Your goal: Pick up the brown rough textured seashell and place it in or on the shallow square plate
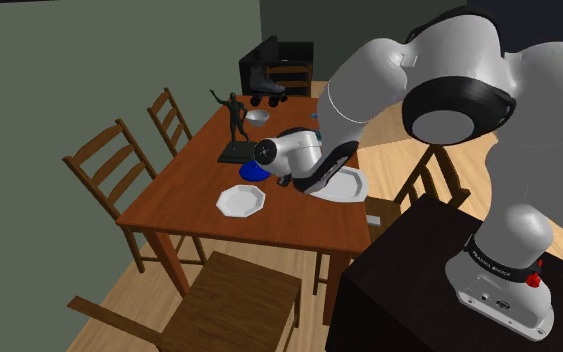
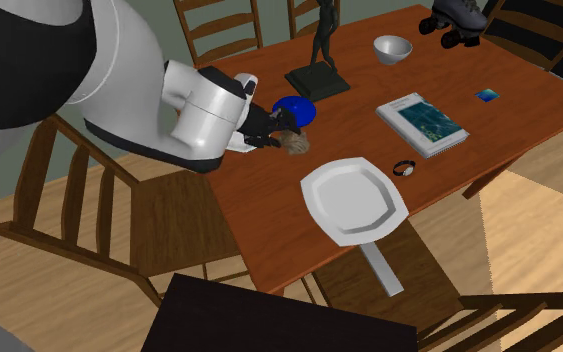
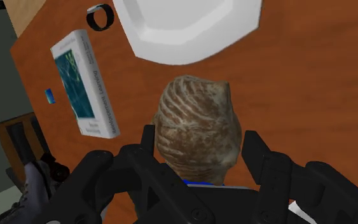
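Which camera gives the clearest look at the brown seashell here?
The wrist view: the seashell sits close up, its ribbed brown surface plain. The second exterior view shows it small beside the gripper; in the shoulder view the arm covers that spot.

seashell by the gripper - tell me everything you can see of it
The seashell is brown and tan, domed, with rough pale ridges running across its back, and it narrows toward one end. It lies on the wooden table, between a blue rounded object and the white plate. It is apart from the plate; whether it touches the blue object cannot be told. The open gripper straddles it, a finger close beside each flank, with no clear clasp.
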